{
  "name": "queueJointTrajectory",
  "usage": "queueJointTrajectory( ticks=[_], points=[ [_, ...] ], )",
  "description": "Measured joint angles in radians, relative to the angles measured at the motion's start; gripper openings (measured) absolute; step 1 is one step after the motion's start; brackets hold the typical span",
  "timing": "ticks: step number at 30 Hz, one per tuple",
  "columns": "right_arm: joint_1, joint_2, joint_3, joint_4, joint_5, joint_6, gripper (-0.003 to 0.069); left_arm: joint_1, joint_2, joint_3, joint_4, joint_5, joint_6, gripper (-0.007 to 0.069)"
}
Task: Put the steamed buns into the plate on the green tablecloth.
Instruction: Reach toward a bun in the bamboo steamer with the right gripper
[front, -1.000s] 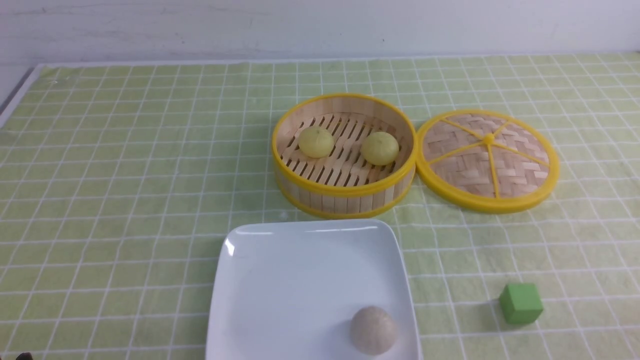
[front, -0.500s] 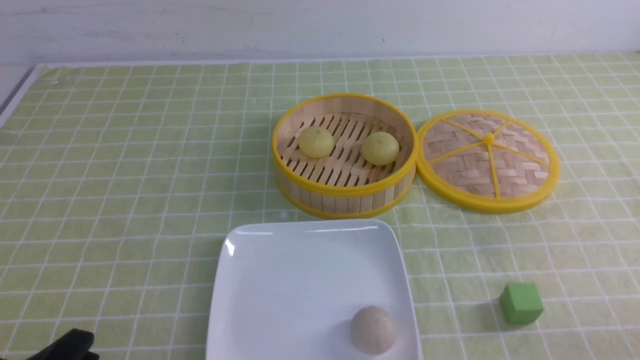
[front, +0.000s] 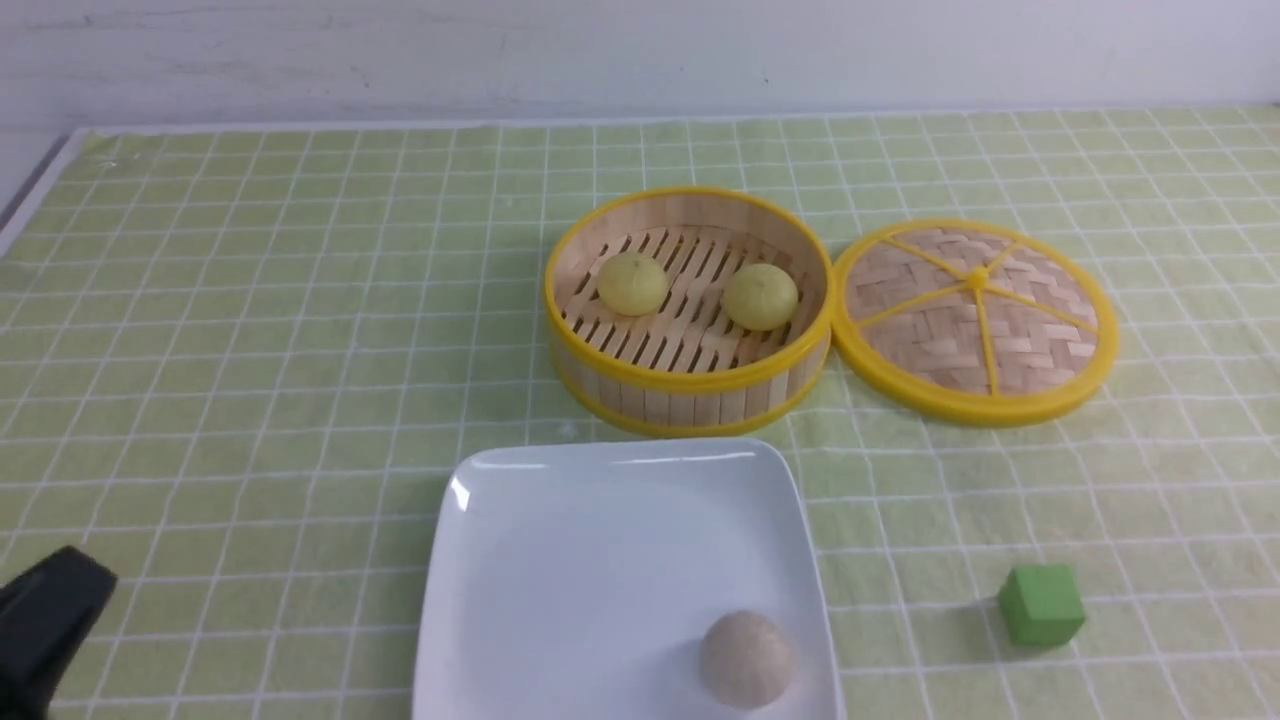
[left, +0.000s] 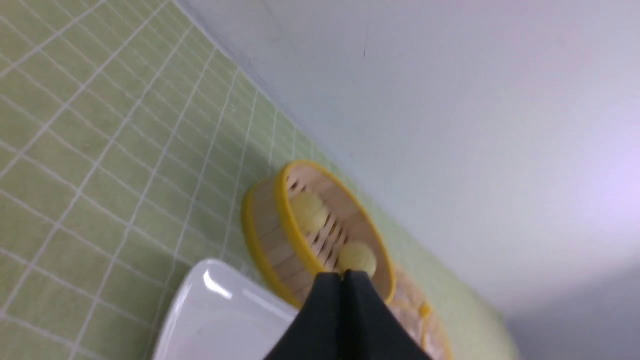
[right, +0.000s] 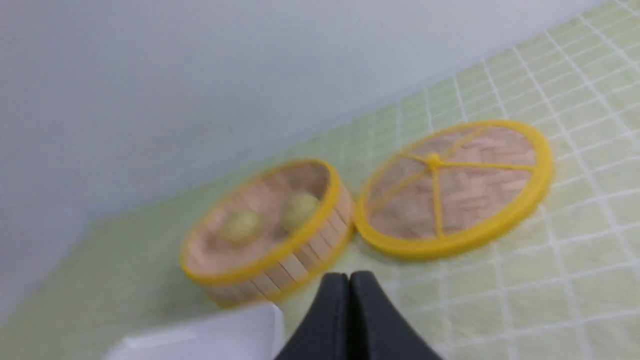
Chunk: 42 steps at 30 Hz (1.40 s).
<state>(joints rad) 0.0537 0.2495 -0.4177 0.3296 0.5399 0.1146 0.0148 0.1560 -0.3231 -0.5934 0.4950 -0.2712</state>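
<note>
Two pale yellow steamed buns (front: 632, 283) (front: 760, 296) lie side by side in an open bamboo steamer basket (front: 690, 385) on the green tablecloth (front: 250, 350). The white square plate (front: 560, 560) lies just in front of the basket, toward me. My left gripper (front: 70, 590) shows at the front view's lower left edge, well left of the plate. In the left wrist view it (left: 343, 274) is shut with nothing in it, pointing toward the basket. My right gripper (right: 348, 276) is also shut and empty, hanging short of the basket and lid; the front view does not show it.
A grey-beige bun (front: 746, 660) sits near the plate's front right corner. The basket's round woven lid (front: 975, 320) lies flat against its right side. A small green cube (front: 1042, 605) stands right of the plate. A white wall runs behind the table.
My left gripper has come up into the front view from the bottom left corner and moved upward. The buns, plate, lid and cube have not moved.
</note>
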Motion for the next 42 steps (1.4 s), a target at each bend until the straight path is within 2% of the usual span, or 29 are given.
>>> queueJointTrajectory(
  ticks=[1,3,4,5,6,7,8,10,12,13,14,16,20,25,26,29,33,35,38,42],
  points=[
    [0.0,0.085,-0.094,-0.095,0.135,-0.002,-0.0012,0.0,0.095,-0.042,0.004,0.068,0.021,0.0002],
    [0.0,0.159,-0.163,-0.168,0.235,0.001,-0.0012,0.0,0.188,-0.085,0.01,0.144,0.038,0.0002],
    [0.0,0.309,-0.28,-0.273,0.401,0.008,-0.001,0.0,0.336,-0.15,0.029,0.266,0.109,0.0002],
    [-0.001,0.38,-0.336,-0.312,0.474,0.011,-0.0008,0.0,0.404,-0.179,0.041,0.333,0.149,0.0002],
    [-0.001,0.38,-0.336,-0.312,0.474,0.011,-0.0008,0.0,0.42,-0.187,0.044,0.333,0.159,0.0002],
    [-0.003,0.502,-0.414,-0.33,0.551,0.014,-0.0008,0.0,0.55,-0.247,0.067,0.436,0.243,0.0002],
    [-0.003,0.527,-0.428,-0.33,0.557,0.014,-0.0008,0.0,0.581,-0.253,0.068,0.445,0.264,0.0002],
    [-0.004,0.678,-0.491,-0.241,0.536,-0.006,-0.0003,0.0,0.766,-0.325,0.084,0.515,0.367,0.0002],
    [-0.001,0.766,-0.524,-0.156,0.499,-0.065,0.0003,0.0,0.867,-0.363,0.086,0.524,0.41,0.0002],
    [0.008,0.829,-0.556,-0.091,0.48,-0.133,0.001,0.0,0.932,-0.389,0.086,0.528,0.432,0.0002],
    [0.01,0.839,-0.556,-0.079,0.478,-0.133,0.0012,0.0,0.941,-0.397,0.085,0.527,0.434,0.0002],
    [0.05,0.957,-0.623,0.037,0.46,-0.26,0.0043,0.0,1.045,-0.439,0.075,0.533,0.452,0.0005],
    [0.156,1.128,-0.73,0.122,0.45,-0.37,0.013,0.0,1.109,-0.479,0.065,0.542,0.489,0.0016],
    [0.273,1.336,-0.909,0.108,0.336,-0.402,0.0286,0.0,1.106,-0.491,0.059,0.514,0.498,0.0052],
    [0.273,1.345,-0.917,0.108,0.332,-0.402,0.0286,0.0,1.104,-0.491,0.059,0.513,0.498,0.0056],
    [0.311,1.505,-1.077,0.073,0.279,-0.405,0.0356,0.0,1.101,-0.495,0.058,0.511,0.498,0.0104],
    [0.314,1.662,-1.246,0.058,0.271,-0.405,0.0379,0.0,1.101,-0.495,0.058,0.507,0.501,0.0174],
    [0.314,1.8,-1.373,0.033,0.25,-0.405,0.0383,0.0,1.101,-0.495,0.058,0.506,0.501,0.0237],
    [0.314,1.889,-1.455,0.016,0.235,-0.405,0.0383,0.0,1.101,-0.495,0.058,0.503,0.501,0.0293],
    [0.314,2.006,-1.547,-0.018,0.21,-0.405,0.0381,0.0,1.101,-0.495,0.058,0.492,0.501,0.0334]
  ],
)
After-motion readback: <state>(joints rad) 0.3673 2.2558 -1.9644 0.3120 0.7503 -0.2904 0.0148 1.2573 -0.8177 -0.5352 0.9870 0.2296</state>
